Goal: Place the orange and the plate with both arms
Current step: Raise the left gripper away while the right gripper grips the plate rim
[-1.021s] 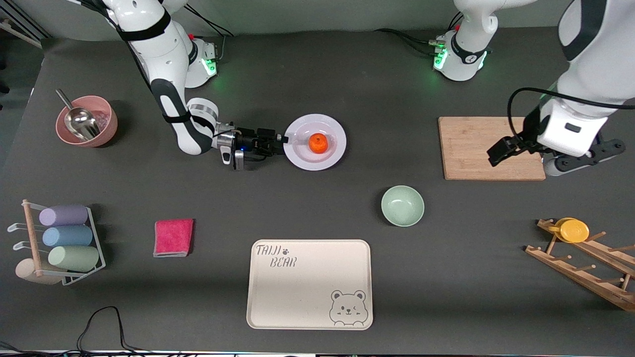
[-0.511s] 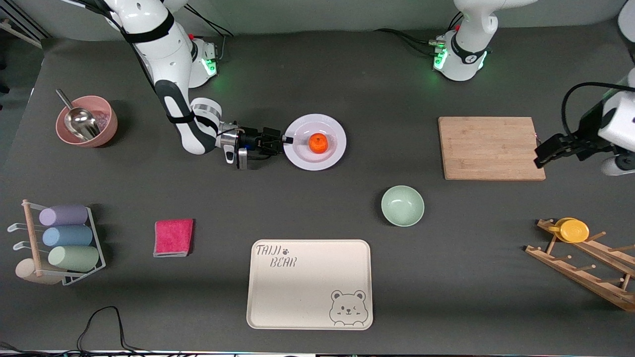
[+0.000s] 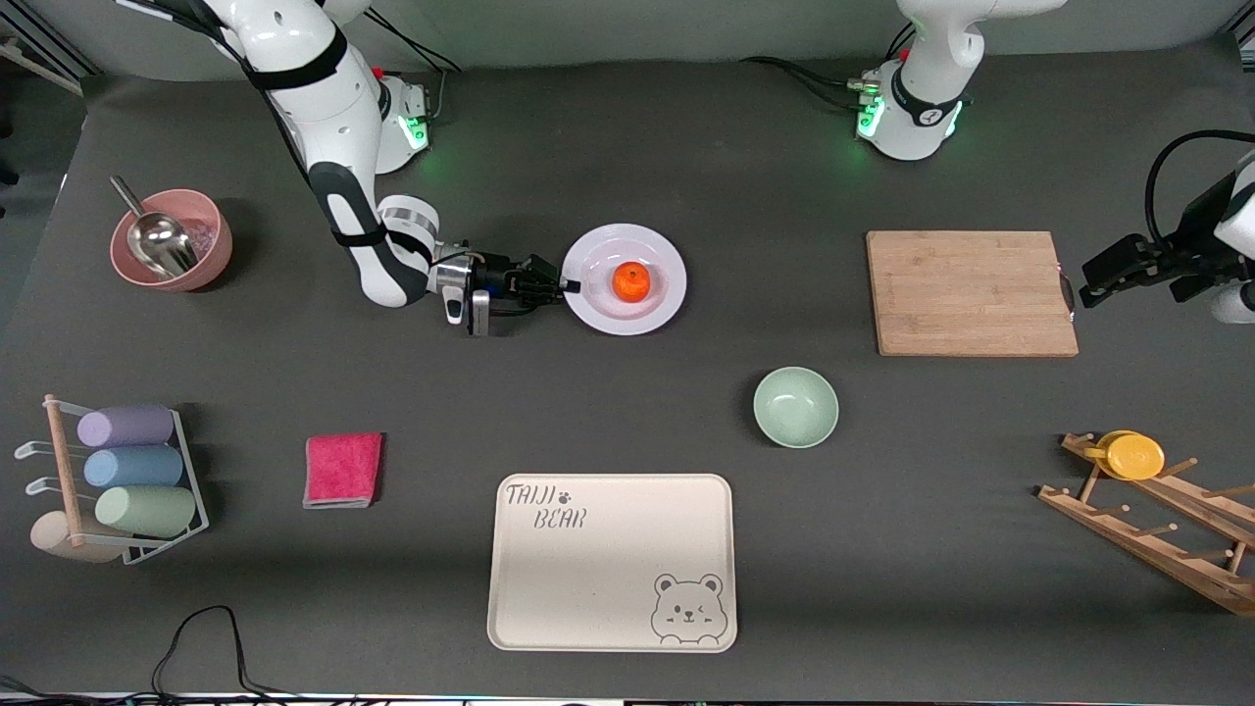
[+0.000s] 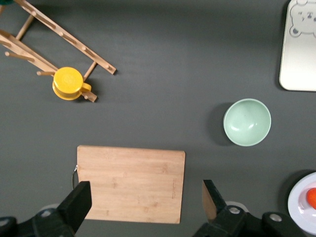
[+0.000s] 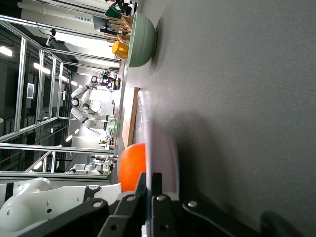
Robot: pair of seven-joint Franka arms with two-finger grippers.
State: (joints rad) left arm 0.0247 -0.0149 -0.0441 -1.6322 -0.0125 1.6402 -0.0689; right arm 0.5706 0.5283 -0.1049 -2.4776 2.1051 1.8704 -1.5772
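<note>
**Right gripper clamps the plate rim, orange on board**

The right gripper point(image 3: 567, 286) is pinched tight on the rim of the plate point(image 3: 657, 306), at the edge toward the right arm's end of the desk point(image 3: 627, 412). The orange point(image 3: 630, 281) sits in the middle of the plate.

Nearest the front camera lies the cream bear tray point(image 3: 611, 562). Farther from it is the pale green bowl point(image 3: 795, 407), then the plate and the bamboo cutting board point(image 3: 971, 292).

The left gripper point(image 4: 143, 210) hangs over the cutting board's edge toward the left arm's end, its fingers point(image 4: 78, 203) spread wide and holding nothing; that arm waits.
</note>
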